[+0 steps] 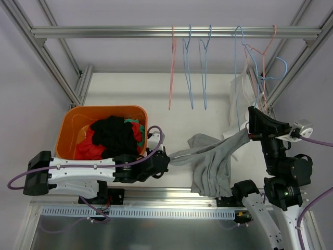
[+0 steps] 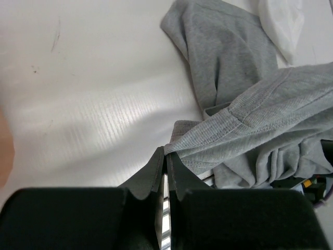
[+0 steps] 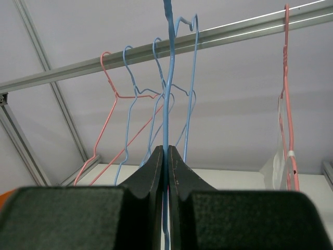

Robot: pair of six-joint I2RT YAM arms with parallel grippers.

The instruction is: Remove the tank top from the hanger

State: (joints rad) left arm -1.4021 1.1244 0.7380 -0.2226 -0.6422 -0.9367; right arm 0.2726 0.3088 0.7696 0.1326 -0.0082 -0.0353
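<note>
bright, even, diffuse light throughout. a pale sheen streaks the table (image 2: 104,120) in the left wrist view; the tank top (image 2: 250,130) casts only soft shadow. near foregrounds of both wrist views blur.

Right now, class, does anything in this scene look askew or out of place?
The grey top is pulled taut sideways between the left fingers and the hanger. Hangers at the rail's right end look tangled.

Probably a robotics lab test cell: a bare aluminium frame (image 1: 85,83) and far rail (image 1: 104,32) of wire hangers (image 1: 171,67) enclose a white table (image 1: 119,88), with an orange bin (image 1: 70,130) at left.
</note>
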